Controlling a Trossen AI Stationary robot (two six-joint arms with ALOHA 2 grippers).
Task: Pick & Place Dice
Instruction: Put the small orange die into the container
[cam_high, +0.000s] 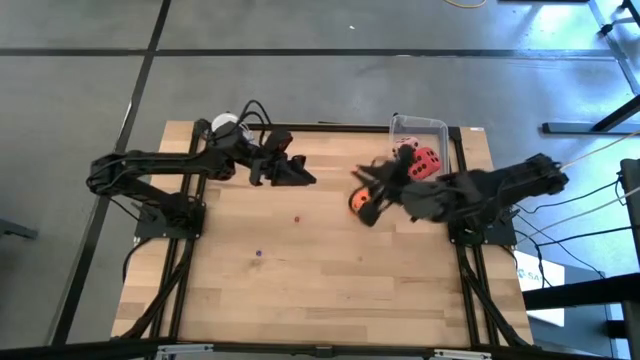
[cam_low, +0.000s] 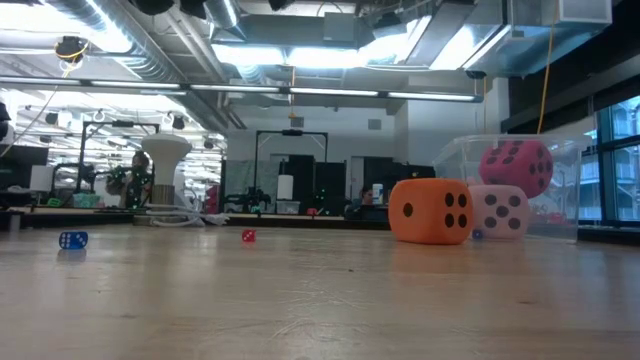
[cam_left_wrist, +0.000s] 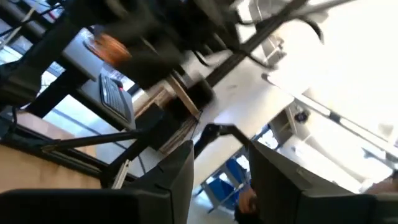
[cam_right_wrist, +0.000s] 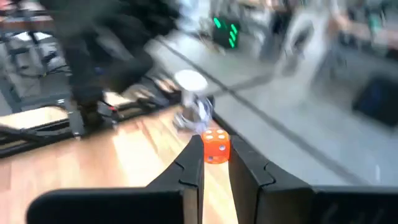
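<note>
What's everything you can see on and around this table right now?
Orange die: one, orange with dark pips, on the table before the bin.
Pale pink die: one, pink, beside the orange die.
Red die: one, red, in the bin.
Small blue die: one, blue, on the table.
Small red die: one, red, mid-table.
Clear bin: one, far edge.
Table: one, wooden.
Left gripper: open, empty.
Right gripper: at the orange die.

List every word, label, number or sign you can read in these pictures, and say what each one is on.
No readable text anywhere.
Orange die, pink die and red die: dark pips only, no numerals.
Small blue die and small red die: marks too small to read.
Green glowing sign in the room: too blurred to read.
</note>
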